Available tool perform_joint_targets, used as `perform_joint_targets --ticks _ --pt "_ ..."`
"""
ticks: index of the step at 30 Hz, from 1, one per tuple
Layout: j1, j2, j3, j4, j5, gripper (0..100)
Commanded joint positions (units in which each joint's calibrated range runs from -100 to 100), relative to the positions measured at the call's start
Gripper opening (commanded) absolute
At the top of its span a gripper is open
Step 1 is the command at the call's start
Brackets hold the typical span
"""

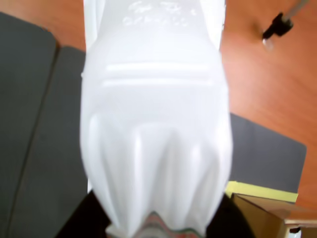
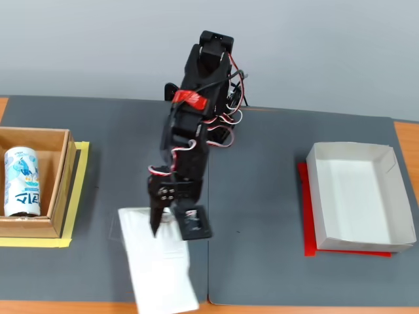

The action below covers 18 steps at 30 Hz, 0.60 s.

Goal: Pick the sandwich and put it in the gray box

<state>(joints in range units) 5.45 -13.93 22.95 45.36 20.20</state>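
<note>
while the end effector (image 2: 171, 226) grips the sandwich (image 2: 160, 265) by its upper end, the packet fills the wrist view (image 1: 156, 139); the gray box (image 2: 393, 163) sits well apart at right on the tabletop (image 2: 262, 196).

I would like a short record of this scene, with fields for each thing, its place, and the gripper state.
sandwich: white packet at the front of the dark mat, under the gripper; fills the wrist view
gripper: at the packet's far end, a finger on each side; grip not clear
gray box: right side in the fixed view, empty, on a red sheet
wooden box: left side, on yellow paper
can: lying inside the wooden box
</note>
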Motion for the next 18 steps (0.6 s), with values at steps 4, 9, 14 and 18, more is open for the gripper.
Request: perform_joint_targets --ticks 4,9,14,18 --pt "-9.15 -9.93 -0.92 -0.05 -4.75 2" --pt "-16.83 -15.36 -1.28 -0.66 -9.33 2" --pt "-24.66 -20.53 -1.28 -0.66 -13.81 2" --pt "-30.7 -22.82 -1.28 -0.66 -17.93 2"
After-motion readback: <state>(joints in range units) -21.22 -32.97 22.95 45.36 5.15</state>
